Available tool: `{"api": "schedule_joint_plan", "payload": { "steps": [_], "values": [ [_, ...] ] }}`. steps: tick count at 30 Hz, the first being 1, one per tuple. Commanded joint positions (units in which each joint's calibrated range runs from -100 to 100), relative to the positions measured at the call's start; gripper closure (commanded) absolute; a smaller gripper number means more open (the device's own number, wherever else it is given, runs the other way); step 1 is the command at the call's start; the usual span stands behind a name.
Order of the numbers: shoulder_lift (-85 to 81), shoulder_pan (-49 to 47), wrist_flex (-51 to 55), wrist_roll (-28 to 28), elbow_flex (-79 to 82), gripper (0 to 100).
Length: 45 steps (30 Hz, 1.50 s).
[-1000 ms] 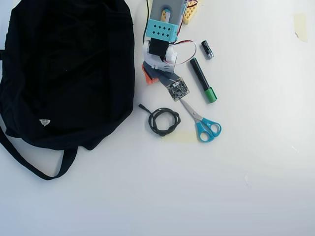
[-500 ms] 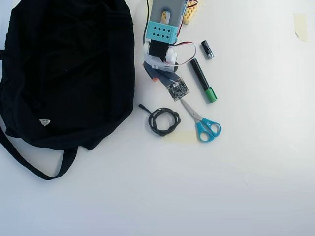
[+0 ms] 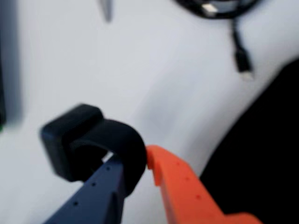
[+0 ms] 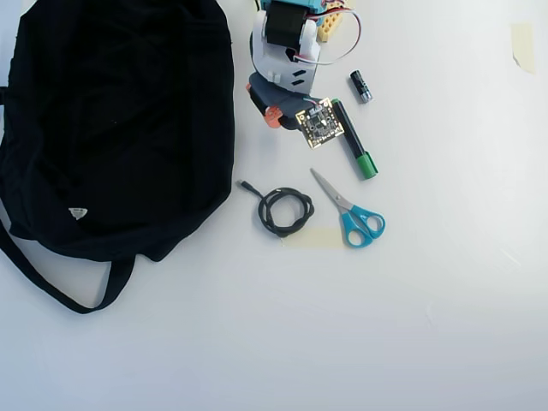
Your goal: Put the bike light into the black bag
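In the wrist view my gripper (image 3: 135,161) has a dark blue finger (image 3: 100,186) and an orange finger (image 3: 182,186) shut on the strap of the bike light (image 3: 81,135). The light is a black ring with a blocky head to the left. The black bag (image 3: 261,154) fills the right of that view. In the overhead view the bag (image 4: 120,120) is large, lies at the left and has a white triangular tag. My gripper (image 4: 268,110) is just right of the bag's edge. There the arm hides the light.
In the overhead view a coiled black cable (image 4: 285,211), blue-handled scissors (image 4: 351,210), a black marker with a green cap (image 4: 353,139) and a small battery (image 4: 360,86) lie right of the bag. The cable (image 3: 219,7) also shows in the wrist view.
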Motion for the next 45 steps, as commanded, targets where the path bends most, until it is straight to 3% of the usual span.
{"api": "schedule_joint_plan", "payload": {
  "steps": [1, 6, 11, 16, 22, 32, 45],
  "values": [
    [-7.09, -0.51, 0.43, -4.63, -2.22, 98],
    [-8.91, -0.28, 0.34, -5.46, -2.58, 98],
    [-10.33, -0.06, -0.52, -15.85, -3.03, 98],
    [-13.64, 0.16, -3.70, -20.67, -2.94, 98],
    [-16.30, 1.29, -6.55, -33.68, -2.94, 98],
    [-15.72, 15.05, -9.56, -33.89, -3.21, 98],
    [-15.22, 36.89, -14.38, -29.80, -3.93, 98]
  ]
}}
